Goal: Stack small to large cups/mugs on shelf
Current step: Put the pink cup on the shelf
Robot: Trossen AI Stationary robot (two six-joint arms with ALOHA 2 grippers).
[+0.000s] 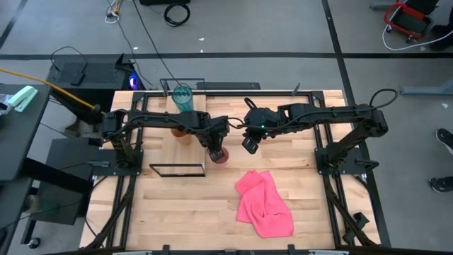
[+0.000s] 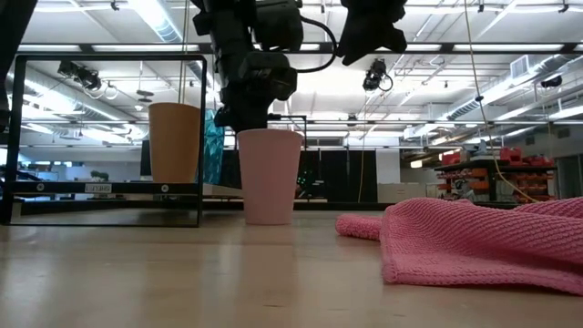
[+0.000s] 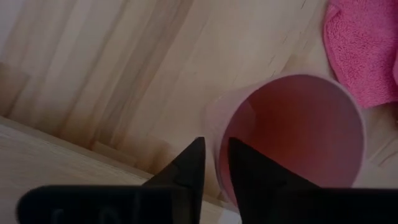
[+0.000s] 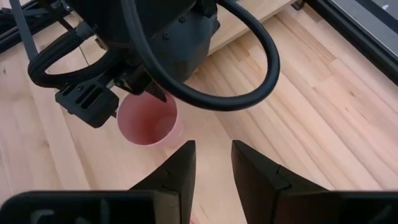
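Over pink cup (image 1: 220, 155), left pincer (image 1: 215, 150)

The pale wooden worktop (image 1: 177, 205) carries the pink cup (image 1: 220, 156), upright under the left hand (image 1: 214, 150), whose parted fingers straddle its rim. A crumpled pink cloth (image 1: 264, 202) lies near that hand; the shelf (image 1: 177, 120) rests beside it.
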